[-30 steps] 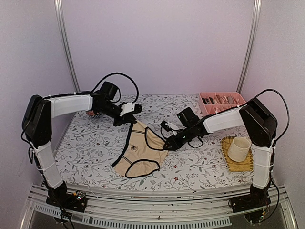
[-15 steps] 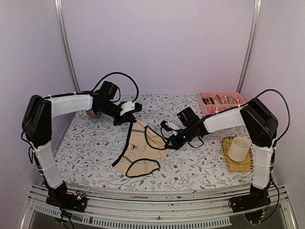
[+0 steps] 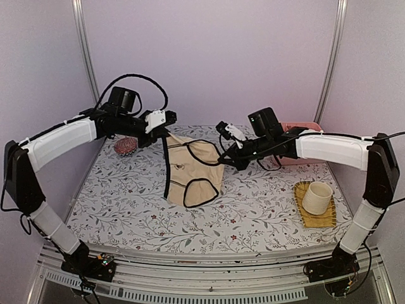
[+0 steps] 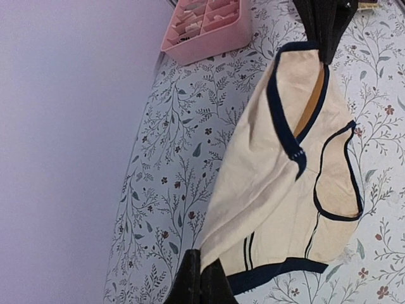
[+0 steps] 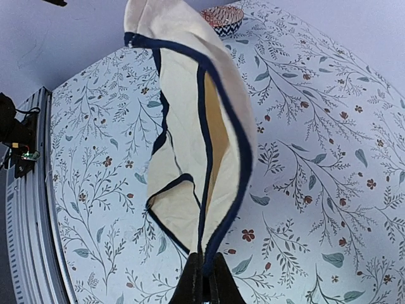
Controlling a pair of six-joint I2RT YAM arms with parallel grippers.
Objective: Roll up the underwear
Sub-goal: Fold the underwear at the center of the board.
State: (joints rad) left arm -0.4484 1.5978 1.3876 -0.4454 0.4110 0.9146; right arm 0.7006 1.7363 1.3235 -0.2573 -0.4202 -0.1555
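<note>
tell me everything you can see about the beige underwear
The beige briefs are soft, thin cloth with dark edging round the waistband and leg holes, and short dark lines near one edge. They are unrolled, held up and stretched between both arms: the fingers of the left gripper pinch one end, those of the right gripper the other. The rest hangs toward the floral table; whether it touches is unclear.

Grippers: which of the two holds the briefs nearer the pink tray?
The right gripper; it pinches the briefs on the tray side, while the left gripper pinches the end by the round red object.
</note>
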